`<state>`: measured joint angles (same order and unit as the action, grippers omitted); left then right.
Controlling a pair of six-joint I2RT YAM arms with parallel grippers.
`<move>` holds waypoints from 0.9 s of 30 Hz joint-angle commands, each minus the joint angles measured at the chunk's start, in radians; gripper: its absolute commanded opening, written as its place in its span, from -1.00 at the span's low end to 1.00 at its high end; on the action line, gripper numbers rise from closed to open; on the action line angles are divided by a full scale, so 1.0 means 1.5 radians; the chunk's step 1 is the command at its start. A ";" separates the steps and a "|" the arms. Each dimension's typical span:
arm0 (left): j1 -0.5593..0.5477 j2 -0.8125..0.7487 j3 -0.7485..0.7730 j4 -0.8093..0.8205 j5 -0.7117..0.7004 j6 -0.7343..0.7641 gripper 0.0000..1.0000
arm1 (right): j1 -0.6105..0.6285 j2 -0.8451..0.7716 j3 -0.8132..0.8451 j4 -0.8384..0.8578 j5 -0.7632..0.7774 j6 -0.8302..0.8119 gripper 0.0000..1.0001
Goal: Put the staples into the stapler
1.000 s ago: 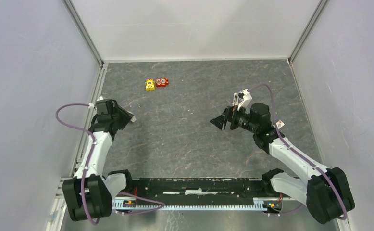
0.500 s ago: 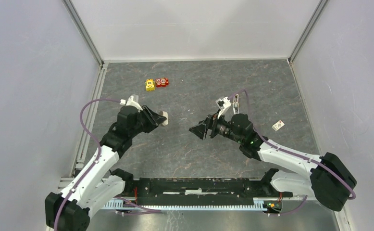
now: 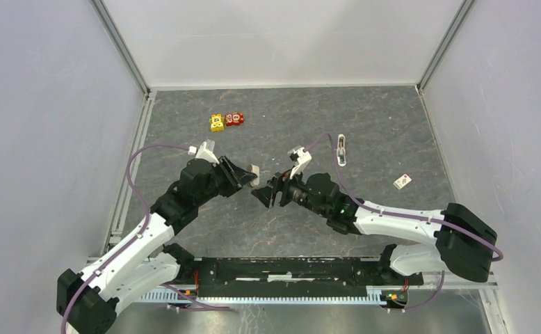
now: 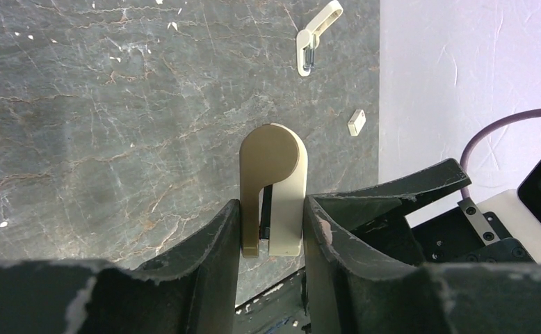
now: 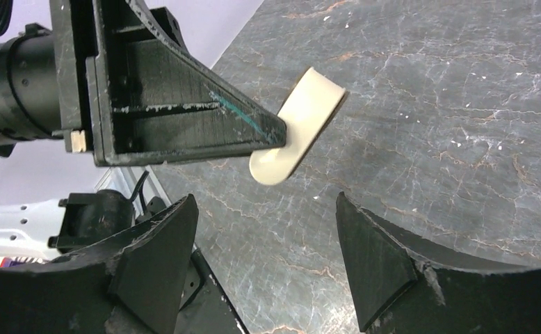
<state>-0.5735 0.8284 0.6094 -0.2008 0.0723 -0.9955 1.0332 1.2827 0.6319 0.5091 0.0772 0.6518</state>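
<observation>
1 stapler (image 4: 275,156) pinched in the left gripper (image 4: 271,209), mid-table.
Right gripper (image 5: 264,209) spread wide, just at the stapler's 5 o'clock. 2 toy blocks (image 3: 217,123) at 11 o'clock; 1 cream hinged piece (image 3: 341,149) at 2, 1 small white tab (image 3: 402,181) at 3.

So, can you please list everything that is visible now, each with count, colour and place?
stapler: one, cream, held above the table between the left gripper's fingers.
long piece: one, white with a grey part, lying on the table, far right area.
small piece: one, white, on the table near the right wall.
yellow block: one, yellow, far left of the table.
red block: one, red, directly right of the yellow block.
table: one, dark grey marbled.
left gripper: one, black, shut on the stapler.
right gripper: one, black, open, empty, facing the stapler.
</observation>
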 commanded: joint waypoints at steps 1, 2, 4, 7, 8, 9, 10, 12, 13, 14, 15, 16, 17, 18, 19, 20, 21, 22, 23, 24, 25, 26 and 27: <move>-0.019 -0.013 -0.006 0.048 -0.034 -0.055 -0.16 | 0.017 0.021 0.043 0.016 0.087 -0.013 0.56; -0.022 -0.014 -0.012 0.054 -0.031 -0.065 -0.15 | 0.019 0.027 0.049 0.017 0.093 -0.013 0.54; -0.026 -0.018 -0.015 0.055 -0.030 -0.077 -0.15 | 0.022 0.040 0.066 0.008 0.104 -0.018 0.52; -0.034 -0.026 -0.014 0.058 -0.037 -0.085 -0.15 | 0.023 0.056 0.085 0.000 0.115 -0.019 0.50; -0.036 -0.027 -0.012 0.057 -0.039 -0.084 -0.15 | 0.022 0.061 0.089 0.000 0.116 -0.019 0.49; -0.038 -0.029 -0.011 0.056 -0.040 -0.086 -0.15 | 0.022 0.065 0.093 0.000 0.117 -0.019 0.47; -0.039 -0.031 -0.009 0.057 -0.040 -0.088 -0.14 | 0.023 0.069 0.097 -0.001 0.117 -0.019 0.45; -0.042 -0.032 -0.003 0.056 -0.043 -0.089 -0.14 | 0.024 0.077 0.104 -0.005 0.118 -0.019 0.43; -0.044 -0.032 -0.001 0.057 -0.043 -0.088 -0.14 | 0.024 0.079 0.106 -0.005 0.118 -0.018 0.42; -0.045 -0.030 0.002 0.056 -0.044 -0.088 -0.12 | 0.024 0.081 0.107 -0.004 0.118 -0.017 0.40; -0.046 -0.029 0.004 0.057 -0.044 -0.087 -0.11 | 0.024 0.083 0.108 -0.002 0.121 -0.016 0.36; -0.046 -0.028 0.005 0.057 -0.044 -0.088 -0.08 | 0.024 0.083 0.107 0.000 0.121 -0.016 0.29; -0.047 -0.027 0.006 0.057 -0.044 -0.088 -0.07 | 0.024 0.084 0.107 0.001 0.124 -0.017 0.20; -0.048 -0.027 0.005 0.056 -0.044 -0.089 -0.06 | 0.024 0.083 0.107 0.002 0.126 -0.018 0.07; -0.047 -0.027 0.005 0.055 -0.045 -0.090 -0.06 | 0.024 0.081 0.106 0.004 0.127 -0.020 -0.10; -0.047 -0.029 0.003 0.054 -0.045 -0.090 -0.05 | 0.024 0.079 0.105 0.004 0.128 -0.022 -0.27; -0.047 -0.030 0.002 0.054 -0.046 -0.090 -0.03 | 0.024 0.076 0.103 0.003 0.132 -0.025 -0.44; -0.048 -0.033 0.000 0.054 -0.047 -0.088 0.00 | 0.024 0.072 0.100 0.003 0.134 -0.029 -0.56; -0.047 -0.036 0.001 0.051 -0.046 -0.085 0.04 | 0.023 0.068 0.098 0.003 0.136 -0.034 -0.67; -0.047 -0.040 0.001 0.047 -0.046 -0.078 0.08 | 0.023 0.063 0.095 0.002 0.136 -0.040 -0.77; -0.047 -0.043 0.003 0.043 -0.047 -0.068 0.18 | 0.022 0.059 0.093 0.001 0.137 -0.047 -0.86; -0.048 -0.048 0.006 0.041 -0.043 -0.042 0.28 | 0.022 0.053 0.088 0.001 0.137 -0.050 -0.92; -0.047 -0.052 0.011 0.033 -0.039 -0.017 0.33 | 0.020 0.045 0.082 0.000 0.138 -0.053 -0.98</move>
<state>-0.6365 0.7860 0.5877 -0.1616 -0.0044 -1.0927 1.0721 1.4014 0.7513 0.4786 0.2413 0.6113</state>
